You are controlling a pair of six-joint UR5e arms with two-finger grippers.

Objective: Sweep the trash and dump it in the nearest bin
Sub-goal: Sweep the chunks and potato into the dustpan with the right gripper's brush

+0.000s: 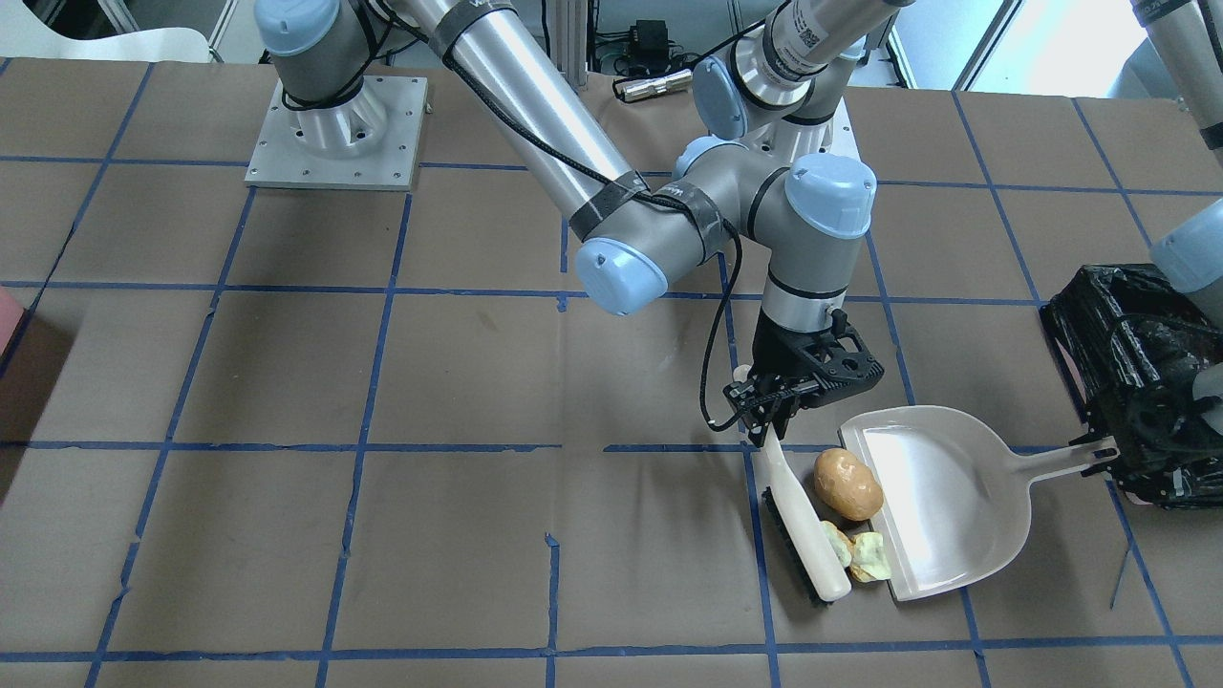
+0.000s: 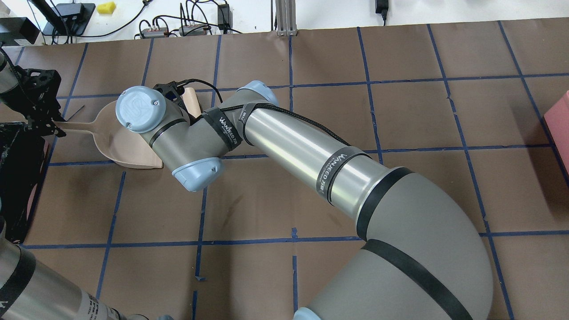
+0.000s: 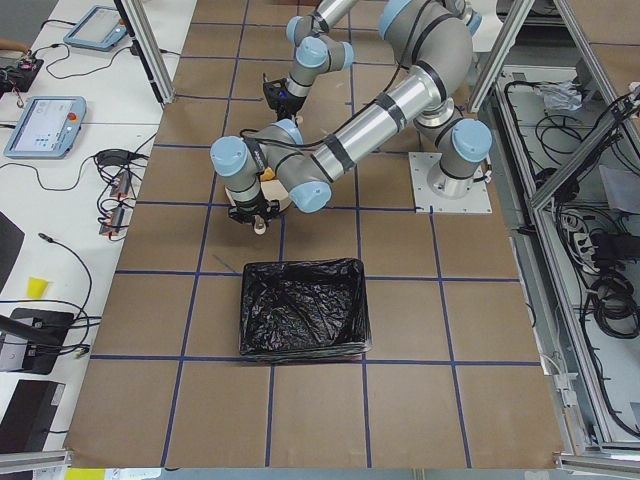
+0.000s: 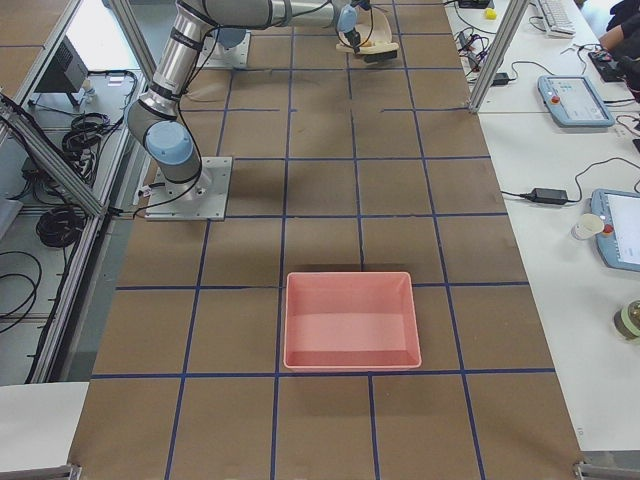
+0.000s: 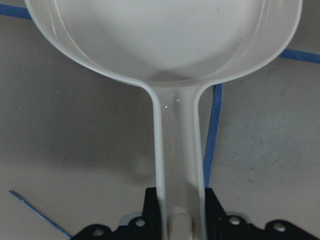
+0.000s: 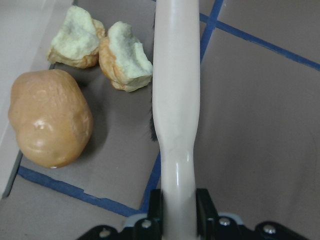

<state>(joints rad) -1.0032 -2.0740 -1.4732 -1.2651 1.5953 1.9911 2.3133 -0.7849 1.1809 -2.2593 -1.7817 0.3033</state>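
Right arm stretched far across — right gripper (image 1: 769, 420) pointing down, clamped, left gripper (image 5: 178, 221) low, clamped.

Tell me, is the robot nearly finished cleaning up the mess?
About halfway. Done: the right gripper holds the brush, the left gripper holds the dustpan. Happening now: the potato and two pale chunks sit between brush and pan lip. Left: push them in, then tip them into the black-lined bin.
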